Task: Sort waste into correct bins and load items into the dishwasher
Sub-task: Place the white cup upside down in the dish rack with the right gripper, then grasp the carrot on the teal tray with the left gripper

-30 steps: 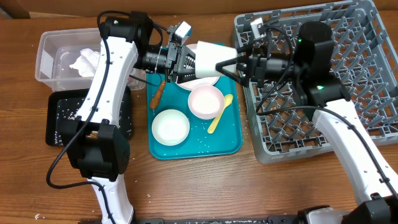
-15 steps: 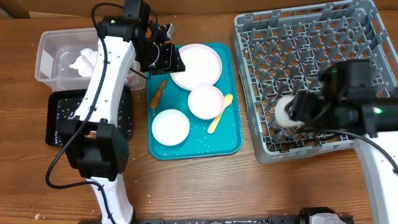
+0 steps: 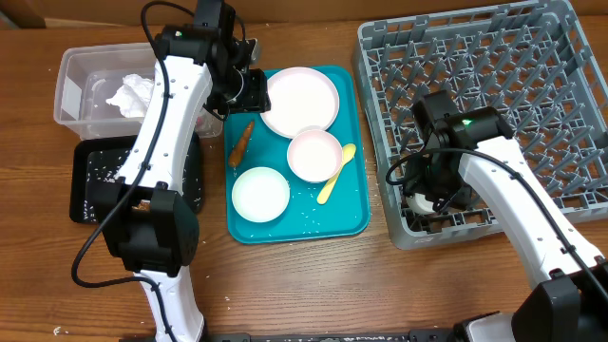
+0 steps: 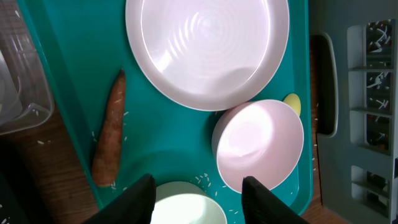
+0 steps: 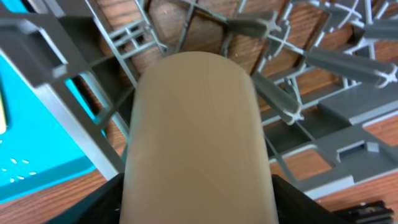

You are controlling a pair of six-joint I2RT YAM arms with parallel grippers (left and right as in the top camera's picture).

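The small white cup point(image 5: 196, 137) is pinched by the right pincer point(image 5: 198, 190), whose fingers are pressed against its two sides. The cup is set low among the pegs of the grey dish rack point(image 5: 280, 37), which are seen all around that pincer. The left pincer point(image 4: 199, 193) is held spread, with nothing between its fingers, above the teal tray point(image 4: 161, 143). A white bowl point(image 4: 186, 210) is seen just beneath it. A second bowl point(image 4: 258, 143) is ahead to its right, the white plate point(image 4: 208, 50) further ahead, and the orange-brown stick point(image 4: 109, 137) ahead to its left.
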